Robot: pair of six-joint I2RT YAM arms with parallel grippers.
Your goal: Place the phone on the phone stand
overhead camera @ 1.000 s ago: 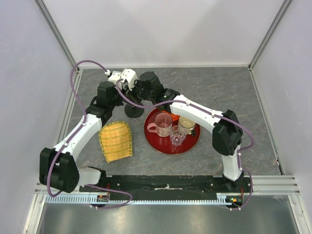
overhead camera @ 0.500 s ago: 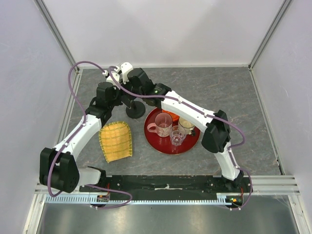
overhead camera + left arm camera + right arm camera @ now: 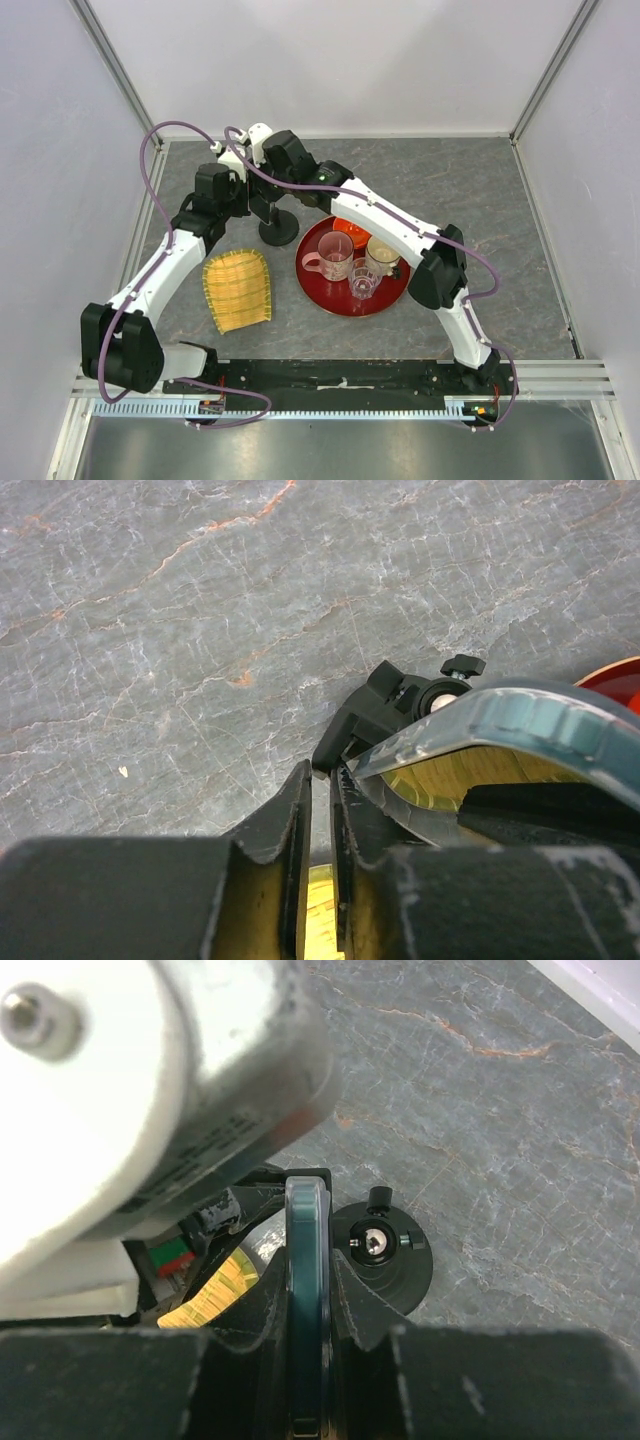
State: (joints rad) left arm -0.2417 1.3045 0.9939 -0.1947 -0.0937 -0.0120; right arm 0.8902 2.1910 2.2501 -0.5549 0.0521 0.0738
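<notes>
My right gripper (image 3: 310,1282) is shut on the phone (image 3: 307,1250), which stands edge-on between its fingers. It hangs just above and left of the black phone stand (image 3: 385,1248), whose disc base and post top show beside it. In the top view the stand (image 3: 279,231) is left of the red tray, with both grippers crowded over it. My left gripper (image 3: 320,778) is shut and empty, close beside the phone's glossy edge (image 3: 530,712) and the stand's bracket (image 3: 385,702).
A round red tray (image 3: 322,296) holds a pink mug (image 3: 333,256), a clear mug (image 3: 382,256), a small glass (image 3: 363,281) and an orange item. A yellow woven mat (image 3: 238,288) lies left of the tray, below the left arm.
My right gripper has turned with the phone, staying almost in place over the stand. The left gripper has shifted slightly toward the back.
</notes>
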